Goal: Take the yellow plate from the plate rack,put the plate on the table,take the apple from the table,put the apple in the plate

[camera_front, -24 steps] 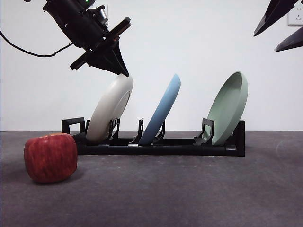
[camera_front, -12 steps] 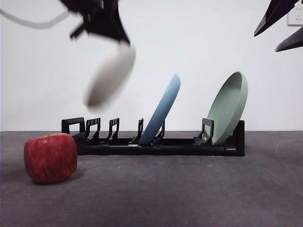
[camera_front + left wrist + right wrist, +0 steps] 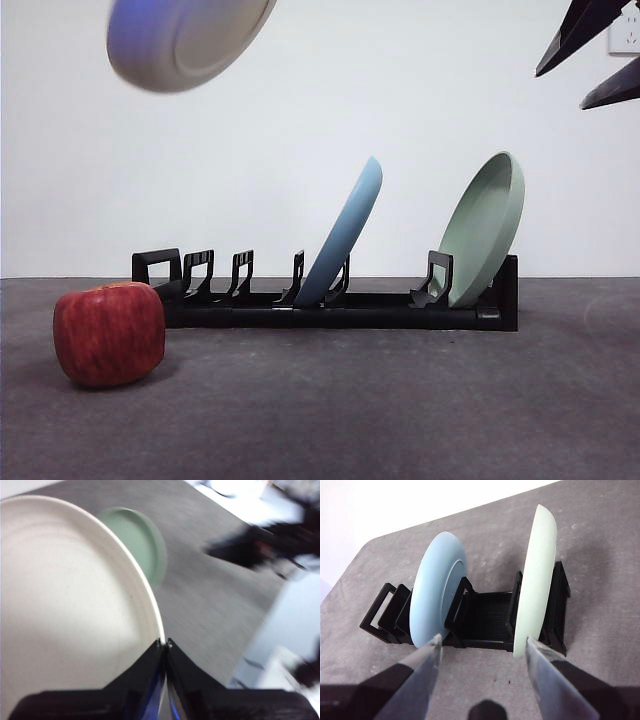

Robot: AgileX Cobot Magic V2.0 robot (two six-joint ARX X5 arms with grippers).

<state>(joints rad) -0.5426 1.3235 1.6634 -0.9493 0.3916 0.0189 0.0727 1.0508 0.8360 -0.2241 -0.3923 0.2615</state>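
One yellow plate (image 3: 185, 40) hung high above the apple (image 3: 109, 333), clear of the plate rack (image 3: 330, 300). From the left wrist, we saw our left gripper (image 3: 165, 643) pinching its rim. Our right gripper (image 3: 484, 645) waited, jaws wide.

You see a matte cream round plate (image 3: 65, 610) pinched by the left gripper's (image 3: 164, 643) glossy black jaws. Well below it, a black plastic slotted rack (image 3: 330, 300) holds smooth, matte light blue (image 3: 345, 235) and pale green (image 3: 485, 225) plates; a dull-skinned red apple (image 3: 108, 333) sits on the rough, dark grey matte table (image 3: 400, 410).
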